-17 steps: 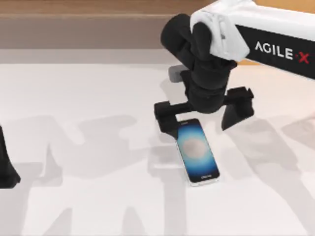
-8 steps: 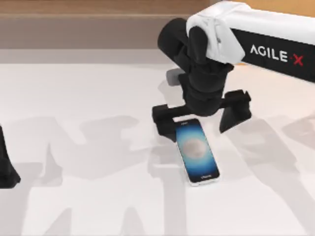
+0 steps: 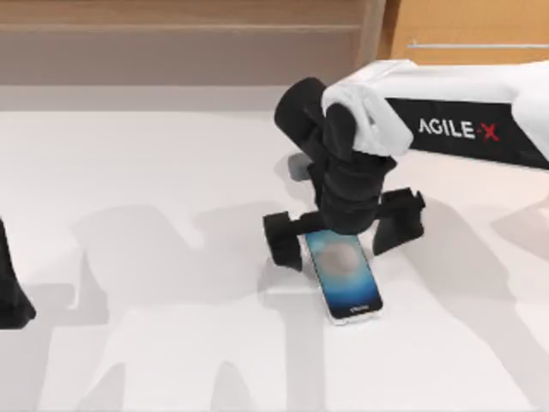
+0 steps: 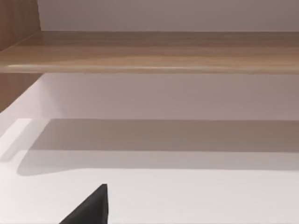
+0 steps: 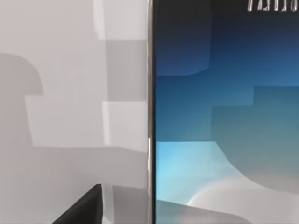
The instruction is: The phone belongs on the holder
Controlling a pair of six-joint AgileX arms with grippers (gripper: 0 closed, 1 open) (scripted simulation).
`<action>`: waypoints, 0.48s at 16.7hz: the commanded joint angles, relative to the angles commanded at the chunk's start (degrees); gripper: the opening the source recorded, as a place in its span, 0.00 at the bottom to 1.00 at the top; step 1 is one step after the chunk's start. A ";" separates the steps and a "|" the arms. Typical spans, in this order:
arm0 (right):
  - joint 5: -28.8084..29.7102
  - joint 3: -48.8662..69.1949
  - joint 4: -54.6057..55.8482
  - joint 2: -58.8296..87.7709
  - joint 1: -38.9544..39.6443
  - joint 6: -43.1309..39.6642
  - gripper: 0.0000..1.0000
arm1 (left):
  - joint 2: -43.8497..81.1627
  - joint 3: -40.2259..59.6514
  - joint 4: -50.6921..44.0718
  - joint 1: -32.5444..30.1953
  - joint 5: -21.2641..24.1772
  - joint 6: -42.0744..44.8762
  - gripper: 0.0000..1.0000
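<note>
Right hand (image 3: 341, 242) (spread) straddling phone (image 3: 344, 274), seemingly untouched

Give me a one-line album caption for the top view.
Right gripper, fingers wide, straddles the phone lying flat on the table.

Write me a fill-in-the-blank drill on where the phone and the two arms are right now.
1. The phone lies flat on the white ____.
2. The right tool has its fingers spread ____ over the phone's far end.
3. The left arm sits parked at the table's ____ edge.

Missing words: table; open; left
</note>
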 joint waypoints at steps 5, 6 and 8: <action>0.00 -0.03 0.03 0.02 0.00 0.00 0.85 | 0.00 0.00 0.00 0.00 0.00 0.00 1.00; 0.00 -0.03 0.03 0.02 0.00 0.00 0.77 | 0.00 0.00 0.00 0.00 0.00 0.00 1.00; 0.00 -0.03 0.03 0.02 0.00 0.00 0.62 | 0.00 0.00 0.00 0.00 0.00 0.00 1.00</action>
